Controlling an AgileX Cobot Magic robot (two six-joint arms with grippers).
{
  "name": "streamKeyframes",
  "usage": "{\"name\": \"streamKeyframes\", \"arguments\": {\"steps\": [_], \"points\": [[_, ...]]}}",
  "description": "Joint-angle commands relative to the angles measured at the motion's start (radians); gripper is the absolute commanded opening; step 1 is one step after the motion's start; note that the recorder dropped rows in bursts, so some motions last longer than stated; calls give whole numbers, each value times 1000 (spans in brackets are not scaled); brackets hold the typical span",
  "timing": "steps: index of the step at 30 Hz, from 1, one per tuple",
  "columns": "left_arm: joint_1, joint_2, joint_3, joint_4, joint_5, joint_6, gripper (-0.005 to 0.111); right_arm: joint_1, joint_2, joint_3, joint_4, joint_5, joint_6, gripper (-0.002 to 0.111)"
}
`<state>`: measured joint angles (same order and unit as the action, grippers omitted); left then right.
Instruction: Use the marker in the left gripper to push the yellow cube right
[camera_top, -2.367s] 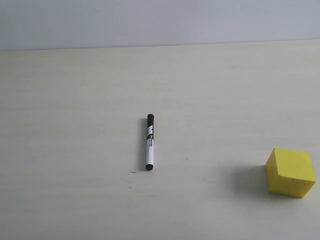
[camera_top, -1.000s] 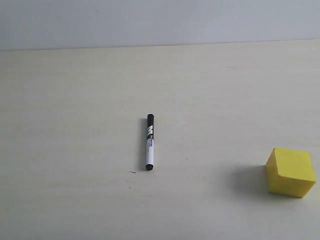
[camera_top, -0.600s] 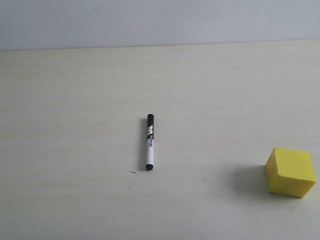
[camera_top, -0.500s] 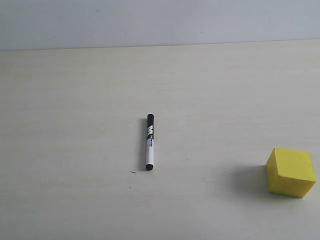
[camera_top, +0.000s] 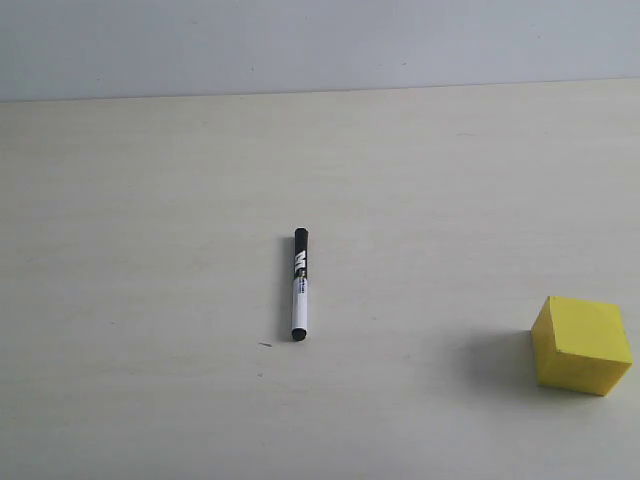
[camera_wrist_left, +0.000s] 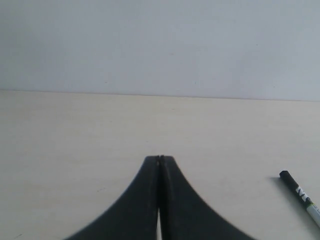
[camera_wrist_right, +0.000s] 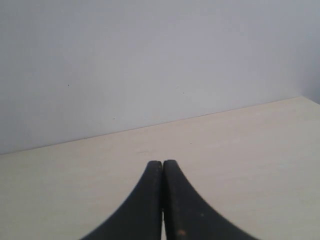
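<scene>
The black two-fingered left gripper has its fingers pressed together on nothing, above the pale wooden table. Ahead of its tips and off to one side, well apart, the slim white-barrelled marker with a long black cap lies flat, its white end cut off by the frame edge. Only the exterior view shows the whole marker and the plain bright yellow cube well to its right. The black right gripper, seen only from its own wrist, is likewise pressed together and empty.

Left hand closed, empty; marker lies apart on table
</scene>
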<state>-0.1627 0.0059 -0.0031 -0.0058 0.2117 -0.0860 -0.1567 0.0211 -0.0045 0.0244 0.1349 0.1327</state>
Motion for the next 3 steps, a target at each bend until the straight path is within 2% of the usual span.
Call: {"name": "streamKeyframes", "arguments": {"steps": [1, 3], "points": [[3, -6, 3, -9, -8, 3, 0, 0, -6, 5, 0, -5, -5, 0], [3, -6, 3, -9, -8, 3, 0, 0, -6, 5, 0, -5, -5, 0]]}}
